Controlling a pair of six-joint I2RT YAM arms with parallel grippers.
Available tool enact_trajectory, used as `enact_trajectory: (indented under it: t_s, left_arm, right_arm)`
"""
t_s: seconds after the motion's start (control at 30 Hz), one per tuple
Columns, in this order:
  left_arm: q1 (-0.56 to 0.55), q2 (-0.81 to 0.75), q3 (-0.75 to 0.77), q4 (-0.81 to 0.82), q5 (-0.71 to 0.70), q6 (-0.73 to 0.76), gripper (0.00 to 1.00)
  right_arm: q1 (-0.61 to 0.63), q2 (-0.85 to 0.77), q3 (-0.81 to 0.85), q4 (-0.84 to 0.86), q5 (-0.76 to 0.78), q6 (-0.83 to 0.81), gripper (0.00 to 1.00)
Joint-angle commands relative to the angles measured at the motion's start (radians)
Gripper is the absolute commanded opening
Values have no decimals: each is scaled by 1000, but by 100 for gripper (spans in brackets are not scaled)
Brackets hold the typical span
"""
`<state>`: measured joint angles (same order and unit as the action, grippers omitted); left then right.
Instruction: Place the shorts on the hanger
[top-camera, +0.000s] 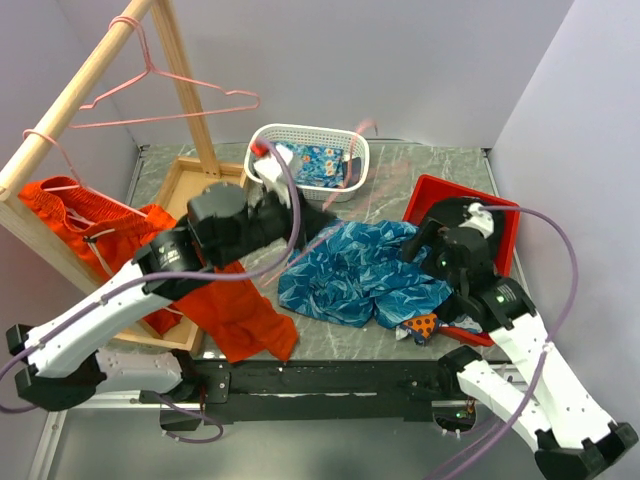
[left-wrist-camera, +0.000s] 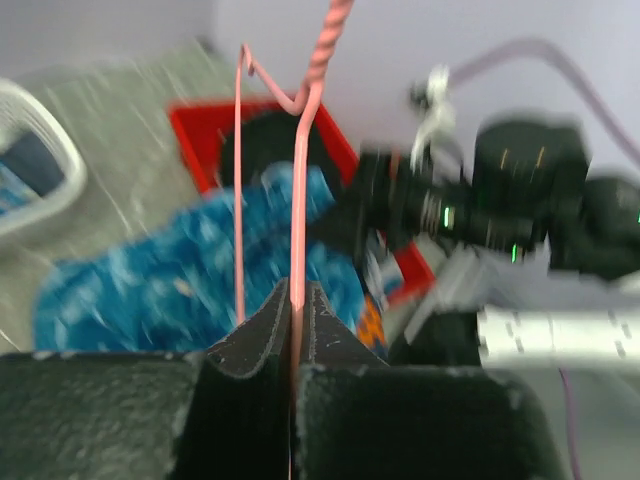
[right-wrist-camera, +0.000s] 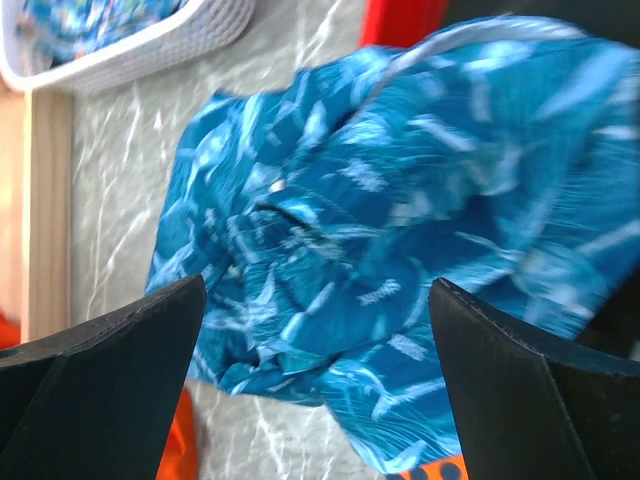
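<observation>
The blue leaf-print shorts (top-camera: 360, 270) lie crumpled on the table's middle; they also show in the left wrist view (left-wrist-camera: 170, 270) and the right wrist view (right-wrist-camera: 400, 220). My left gripper (top-camera: 315, 220) is high above their far left edge, shut (left-wrist-camera: 297, 300) on the wire of a pink hanger (left-wrist-camera: 300, 150). The hanger shows only as a faint pink blur (top-camera: 366, 127) in the top view. My right gripper (top-camera: 415, 245) hovers over the shorts' right part, open (right-wrist-camera: 315, 300) and empty, with the fabric between its fingers but apart from them.
A wooden rack (top-camera: 80, 80) at the left carries a bare pink hanger (top-camera: 170, 100) and one with orange shorts (top-camera: 70, 200). More orange cloth (top-camera: 230, 310) lies at the front left. A white basket (top-camera: 270, 135) holds flowered cloth. A red tray (top-camera: 500, 215) sits at the right.
</observation>
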<state>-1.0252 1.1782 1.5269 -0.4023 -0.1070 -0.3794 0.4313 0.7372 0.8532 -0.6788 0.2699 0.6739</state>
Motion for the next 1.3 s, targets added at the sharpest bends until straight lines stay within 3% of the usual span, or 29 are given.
enact_trajectory:
  t_s: [0.0,0.33,0.7,1.27]
  left_arm:
    - [1,-86,-135,-18,219,-69,1]
    - [1,-222,-297,-89,313,-42,1]
    - [1,-135,-327,-23,265,-29,1]
    - [1,-34,-258,5,240,22,1]
  right_arm:
    - [-5,-93,32,-64,164,49,100]
    - [-5,-101,-46,47,141,52,85]
    - [-5,-64,-83,101,124,39,68]
    - [-5,-4,-98,111,167,50,68]
